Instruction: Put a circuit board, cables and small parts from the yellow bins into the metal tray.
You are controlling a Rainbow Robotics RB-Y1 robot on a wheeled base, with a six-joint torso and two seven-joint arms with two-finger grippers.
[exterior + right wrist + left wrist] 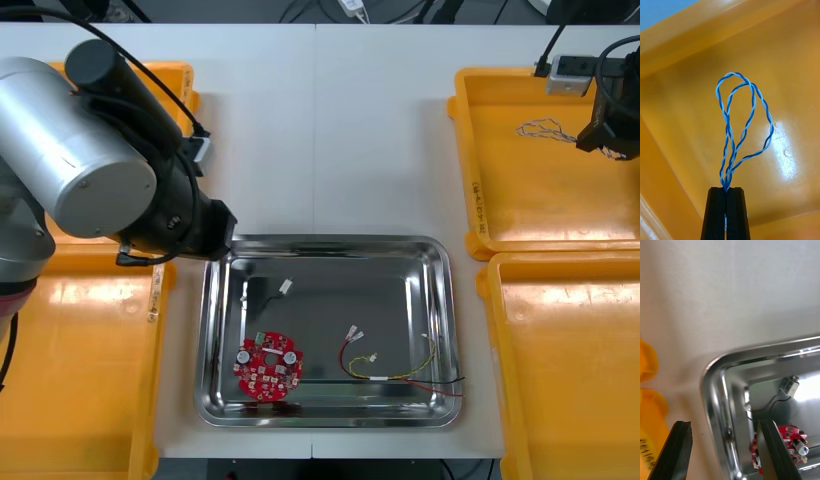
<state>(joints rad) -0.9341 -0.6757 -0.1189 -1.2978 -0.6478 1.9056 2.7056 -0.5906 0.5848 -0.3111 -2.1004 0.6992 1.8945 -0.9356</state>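
My right gripper [588, 137] hangs over the rear right yellow bin [550, 205], shut on one end of a twisted blue and white cable [545, 128]. In the right wrist view the cable [741, 123] loops away from the closed fingertips of the right gripper [727, 192] above the bin floor [685, 123]. The metal tray [445, 300] holds a round red circuit board [268, 368], a black cable [268, 293] and a red and yellow cable [400, 368]. My left gripper [724, 450] stands open over the tray's rear left corner [713, 390], near the board [790, 437] and the black cable [789, 386].
The front right yellow bin [570, 370] and the front left yellow bin [70, 370] flank the tray. The rear left bin [180, 78] lies partly under my bulky left arm [80, 160]. Bare table [330, 130] stretches behind the tray.
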